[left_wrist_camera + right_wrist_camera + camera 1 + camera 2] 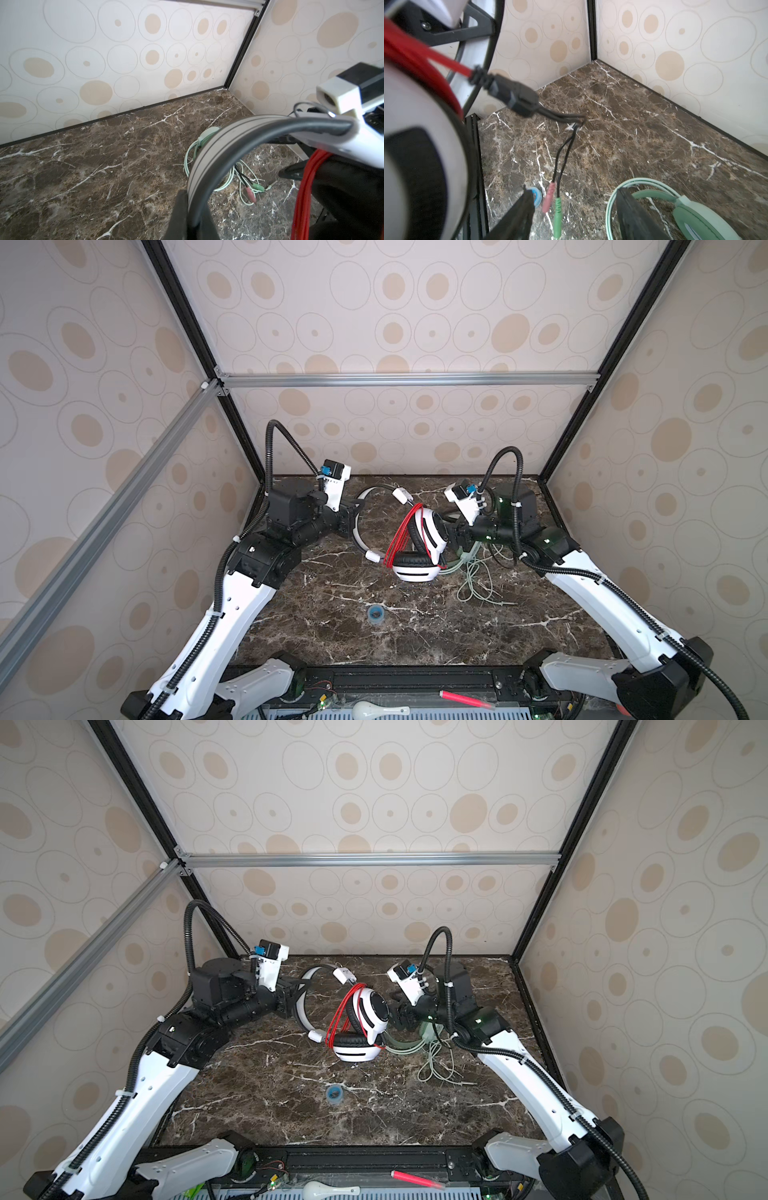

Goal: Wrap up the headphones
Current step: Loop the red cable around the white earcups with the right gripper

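White-black headphones [434, 535], mint pair [695, 216] in back half of table [415, 635]

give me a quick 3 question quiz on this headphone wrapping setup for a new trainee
1. True or false: the thin red cord is looped around the white-and-black over-ear headphones.
2. The left gripper is shut on: A) that pair's white headband; B) a pink plug; C) a blue ring.
3. Fill in: the pale mint-green over-ear headphones have a matching cord that lies ____ on the dark marble table.
Key: 1 true; 2 A; 3 loose, not wrapped.
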